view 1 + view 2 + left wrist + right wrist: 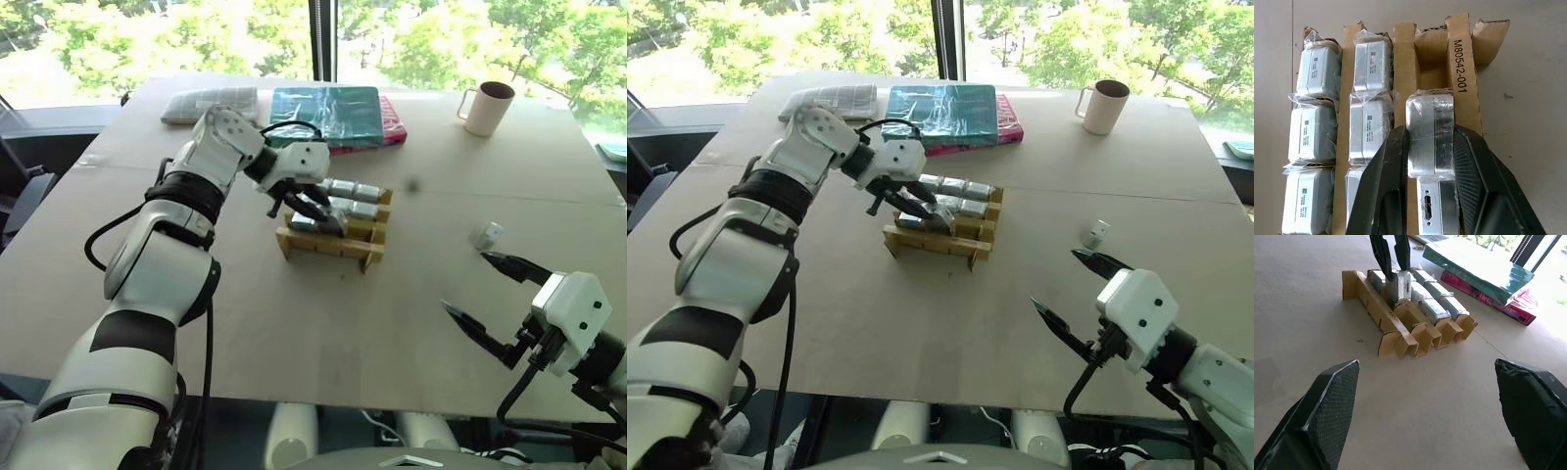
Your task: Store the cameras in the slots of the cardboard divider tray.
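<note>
Sunlit trees fill the window beyond the brown table [294, 323]. Mid-table sits the tray [328, 247], its far rows filled with wrapped cameras [1315, 127]. Over its near row the left gripper [312, 210] pinches a camera [1430, 134] between its fingers, above a slot. At near right, the right gripper [480, 294] hangs wide and holds nothing, well apart from the tray, with a loose camera [486, 235] just beyond it.

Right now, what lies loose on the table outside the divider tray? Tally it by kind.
camera: 1
mug: 1
books: 2, the teal book and the pink book
grey wrapped packet: 1
Total: 5
</note>
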Controlling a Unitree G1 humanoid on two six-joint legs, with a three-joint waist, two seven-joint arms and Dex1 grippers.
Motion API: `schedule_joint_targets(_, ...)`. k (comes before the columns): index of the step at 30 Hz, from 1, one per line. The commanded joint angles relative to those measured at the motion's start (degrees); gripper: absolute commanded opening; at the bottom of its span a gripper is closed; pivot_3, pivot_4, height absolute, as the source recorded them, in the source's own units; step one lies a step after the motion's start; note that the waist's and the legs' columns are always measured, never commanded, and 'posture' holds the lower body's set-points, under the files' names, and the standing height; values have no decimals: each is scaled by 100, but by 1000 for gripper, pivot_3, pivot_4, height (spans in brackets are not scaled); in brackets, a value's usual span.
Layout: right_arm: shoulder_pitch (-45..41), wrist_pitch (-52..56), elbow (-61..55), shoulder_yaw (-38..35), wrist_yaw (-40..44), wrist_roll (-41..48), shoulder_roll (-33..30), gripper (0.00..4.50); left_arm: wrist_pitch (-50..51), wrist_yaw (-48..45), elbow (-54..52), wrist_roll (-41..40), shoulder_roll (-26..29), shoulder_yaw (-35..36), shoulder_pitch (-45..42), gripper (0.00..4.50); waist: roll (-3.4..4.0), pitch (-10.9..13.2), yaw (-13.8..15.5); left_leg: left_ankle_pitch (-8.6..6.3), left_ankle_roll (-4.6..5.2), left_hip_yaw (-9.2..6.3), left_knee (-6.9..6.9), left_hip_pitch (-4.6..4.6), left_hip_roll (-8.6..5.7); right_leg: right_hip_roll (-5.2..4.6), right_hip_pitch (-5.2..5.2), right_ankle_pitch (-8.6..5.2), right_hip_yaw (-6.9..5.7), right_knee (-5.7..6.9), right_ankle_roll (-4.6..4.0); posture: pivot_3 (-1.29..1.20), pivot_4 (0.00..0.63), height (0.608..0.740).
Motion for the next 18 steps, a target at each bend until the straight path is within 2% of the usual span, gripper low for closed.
schedule_joint_targets(1, -4, -113, -226, -58, -31, -2, -44, 4382, -38, -35, 54, 453, 22, -184, 236, 769, 1, -10, 0, 0, 0, 0, 0, 1, 0, 0, 1, 0, 0, 0, 0, 0, 150, 740)
schedule_joint_targets(6, -13, -91, -226, -72, -19, -8, -57, 4382, -24, -35, 17, 517, 8, -190, 296, 769, 7, -15, -43, 0, 0, 3, 0, 15, 2, 2, 9, 0, 4, 5, 0, 0, 150, 740)
schedule_joint_targets(13, -28, -95, -226, -52, -42, -19, -76, 4382, 28, 5, -34, 614, -204, 143, 327, 769, 11, -19, -27, 0, 0, 0, 4, 10, 4, 4, 9, 0, 1, 4, -1, 0, 150, 740)
schedule_joint_targets(14, -28, -99, -226, -50, -47, -15, -80, 4450, 92, -16, -65, 527, -224, 196, 321, 1565, 10, -19, -21, 0, 0, 0, 6, 10, 4, 3, 9, 0, 1, 4, 0, 0, 150, 740)
schedule_joint_targets(16, -20, -106, -226, -46, -67, -7, -87, 4450, 262, -35, -234, 161, -207, 296, 309, 2108, 10, -18, -2, 0, 0, -1, 7, 8, 3, 2, 9, 0, 0, 4, 0, 0, 150, 740)
schedule_joint_targets(18, 30, -100, -226, -42, -139, 14, -93, 4450, 965, -35, -805, -751, 15, 390, 377, 3112, 8, -14, -4, 0, 0, -3, 8, 1, 3, 2, 5, 0, -1, 4, 0, 0, 150, 740)
